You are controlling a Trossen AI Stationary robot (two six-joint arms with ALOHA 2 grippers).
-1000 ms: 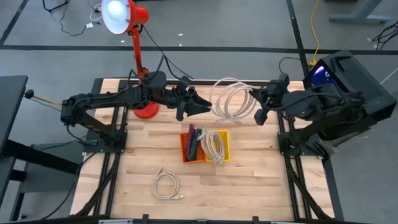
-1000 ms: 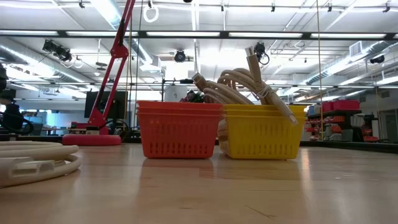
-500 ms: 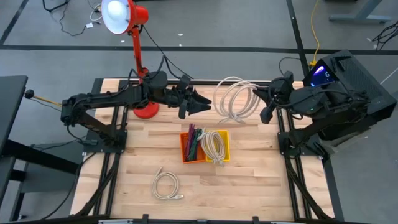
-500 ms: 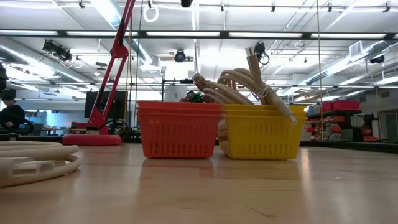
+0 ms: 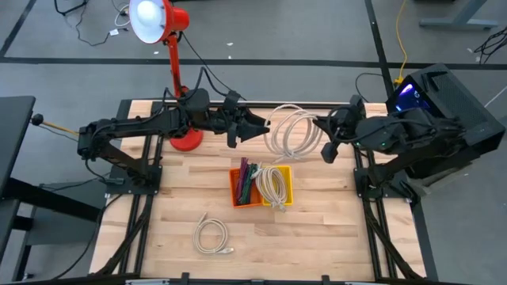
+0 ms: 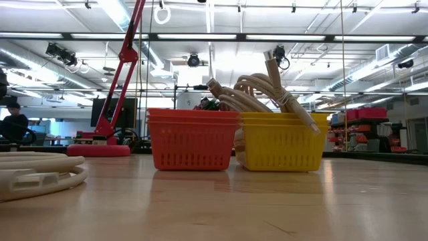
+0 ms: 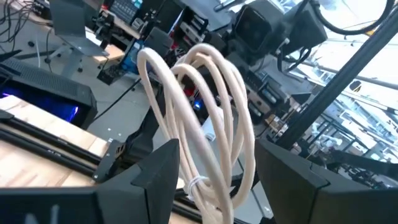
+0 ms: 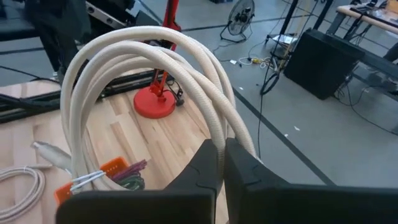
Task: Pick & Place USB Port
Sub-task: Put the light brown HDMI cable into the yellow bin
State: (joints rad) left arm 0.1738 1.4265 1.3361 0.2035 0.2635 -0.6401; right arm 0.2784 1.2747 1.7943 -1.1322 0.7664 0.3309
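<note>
Cable coil (image 5: 295,131) (cream, rounded loops) pinched by right gripper (image 5: 320,127).

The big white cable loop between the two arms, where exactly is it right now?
In the high view the coiled white cable hangs at the table's far edge, pinched by the right gripper, with the open left gripper at its other side, behind the yellow basket.
</note>
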